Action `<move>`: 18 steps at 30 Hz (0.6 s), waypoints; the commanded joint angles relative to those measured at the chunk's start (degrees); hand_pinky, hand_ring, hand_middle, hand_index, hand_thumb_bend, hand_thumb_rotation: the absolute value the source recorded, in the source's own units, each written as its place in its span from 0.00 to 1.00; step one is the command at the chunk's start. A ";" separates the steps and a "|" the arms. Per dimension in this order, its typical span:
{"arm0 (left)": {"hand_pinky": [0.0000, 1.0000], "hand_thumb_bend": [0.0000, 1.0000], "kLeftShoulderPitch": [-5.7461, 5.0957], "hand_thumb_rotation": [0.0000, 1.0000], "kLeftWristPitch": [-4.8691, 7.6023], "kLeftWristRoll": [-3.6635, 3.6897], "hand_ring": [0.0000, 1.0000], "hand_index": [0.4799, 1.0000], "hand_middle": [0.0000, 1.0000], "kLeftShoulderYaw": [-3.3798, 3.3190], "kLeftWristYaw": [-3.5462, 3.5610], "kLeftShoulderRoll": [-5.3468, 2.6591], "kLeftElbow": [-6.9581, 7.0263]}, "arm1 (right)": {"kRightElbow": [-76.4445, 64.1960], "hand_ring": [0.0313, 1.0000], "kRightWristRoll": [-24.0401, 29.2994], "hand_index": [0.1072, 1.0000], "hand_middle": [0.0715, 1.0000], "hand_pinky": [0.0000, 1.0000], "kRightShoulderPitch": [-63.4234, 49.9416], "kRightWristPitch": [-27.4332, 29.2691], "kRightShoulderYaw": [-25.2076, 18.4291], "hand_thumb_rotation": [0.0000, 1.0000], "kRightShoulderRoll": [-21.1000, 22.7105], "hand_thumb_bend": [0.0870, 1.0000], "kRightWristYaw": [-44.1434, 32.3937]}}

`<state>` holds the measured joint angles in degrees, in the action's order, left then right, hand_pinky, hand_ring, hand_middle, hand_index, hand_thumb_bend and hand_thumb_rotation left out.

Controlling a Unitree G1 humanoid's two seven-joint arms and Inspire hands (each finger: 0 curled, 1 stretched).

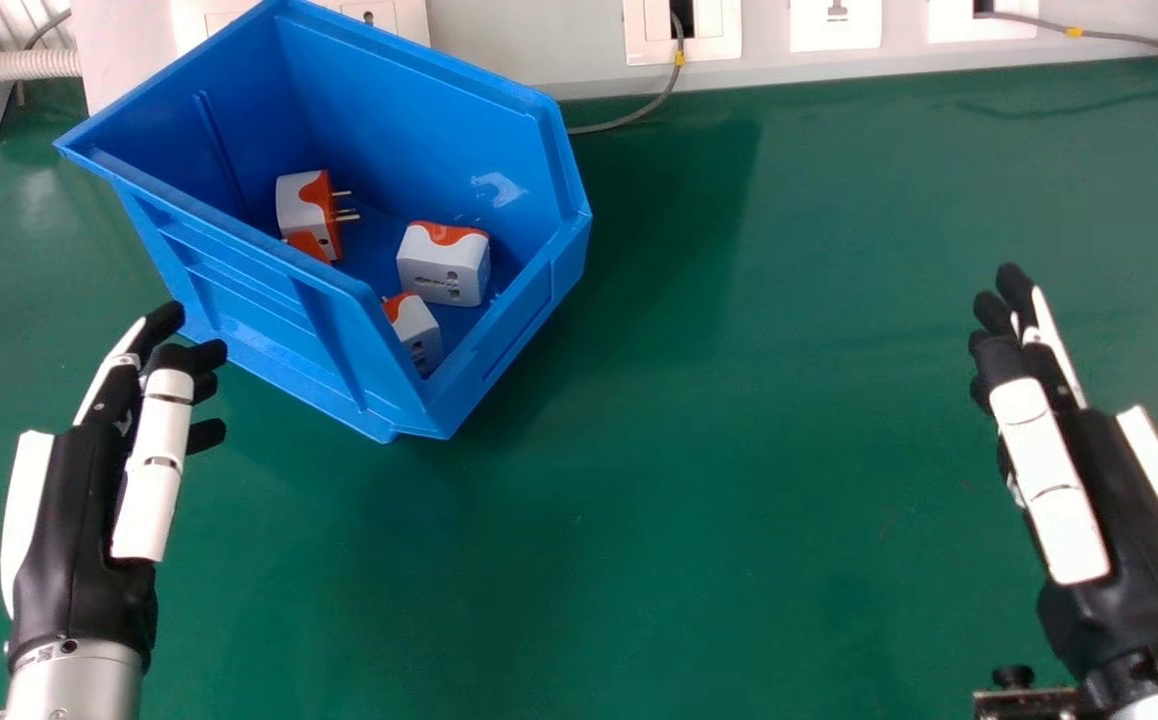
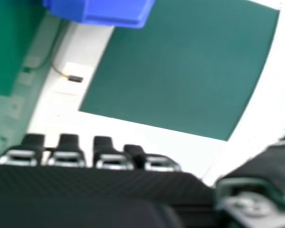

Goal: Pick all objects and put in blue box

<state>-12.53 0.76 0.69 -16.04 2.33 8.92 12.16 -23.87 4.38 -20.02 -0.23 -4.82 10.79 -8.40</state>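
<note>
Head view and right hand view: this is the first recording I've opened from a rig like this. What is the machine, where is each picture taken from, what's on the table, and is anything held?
This is a two-armed humanoid robot. The head view looks forward and down from its head, so its left hand is at the picture's left and its right hand at the right. The other picture comes from a camera at the right hand, with its own fingertips along the bottom edge and its thumb at the right.

On the green table stands a blue box with at least three white and orange plugs inside. Both hands are open, and neither appears to hold anything.
</note>
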 commanded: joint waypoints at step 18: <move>0.78 0.26 0.54 0.89 7.58 1.93 0.83 0.75 0.82 -2.18 2.63 3.57 -5.84 | 5.58 1.00 -0.62 1.00 1.00 0.99 2.97 5.67 -1.83 1.00 -0.77 0.27 -0.19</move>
<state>-12.14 6.70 2.29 -17.77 4.76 11.76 6.65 -18.11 3.51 -18.12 3.41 -5.44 9.87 -9.05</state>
